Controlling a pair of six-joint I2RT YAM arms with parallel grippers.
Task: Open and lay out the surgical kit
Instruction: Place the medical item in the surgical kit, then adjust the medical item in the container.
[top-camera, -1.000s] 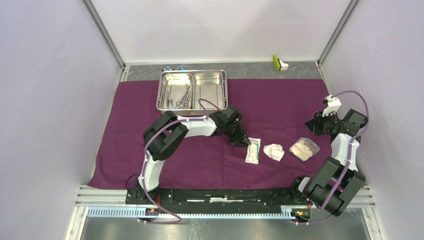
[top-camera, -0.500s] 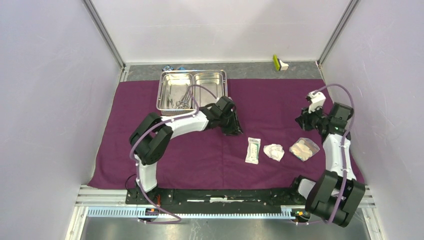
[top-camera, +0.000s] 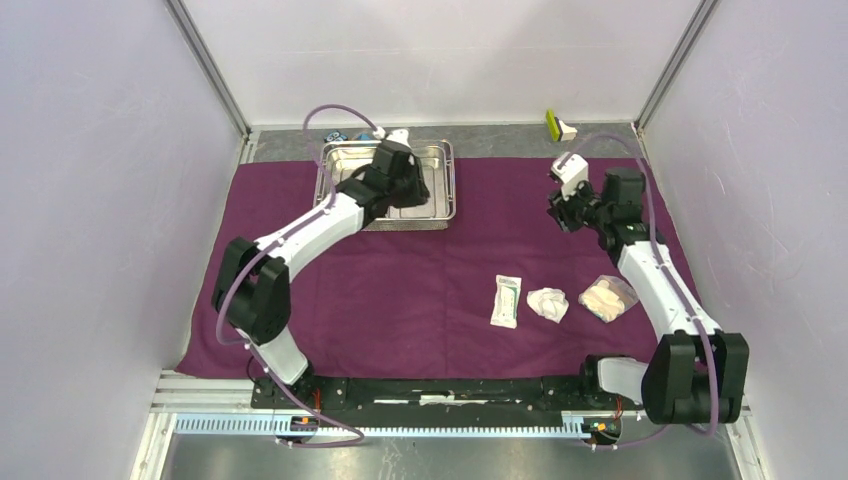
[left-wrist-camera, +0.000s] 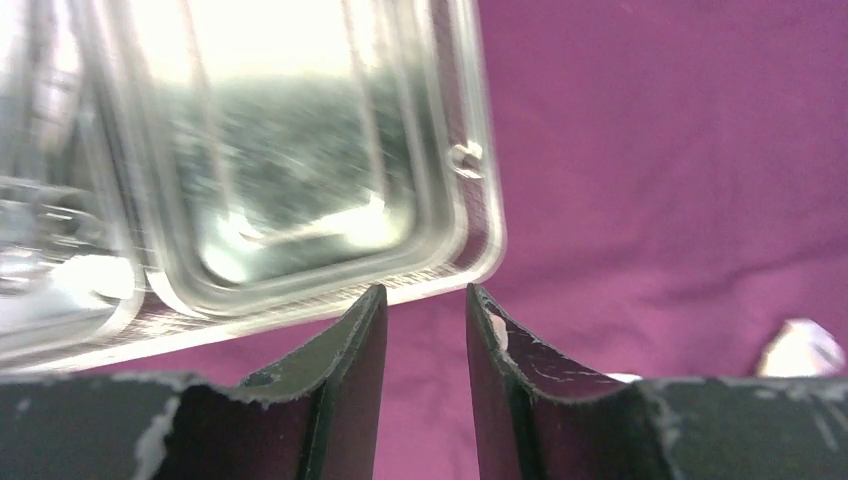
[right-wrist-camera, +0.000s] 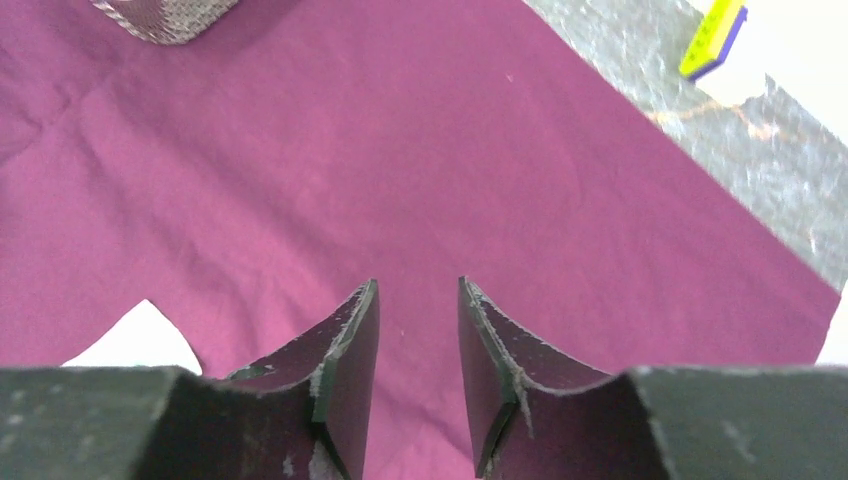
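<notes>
Bare purple cloth mid-table, tray far left, packet, gauze wads near right.

tray: centre and contents under left arm; blurred in left wrist view
white patch: lower left, behind right claw, unidentifiable

Back strip of the grey speckled bench, right end: I see a small yellow-green block with a small white piece touching its right side. It sits near the aluminium corner post. The right wrist view shows a purple edge on that block. Further left on the strip is a small black-and-blue object, too small to identify. The plain white back wall stands behind.
</notes>
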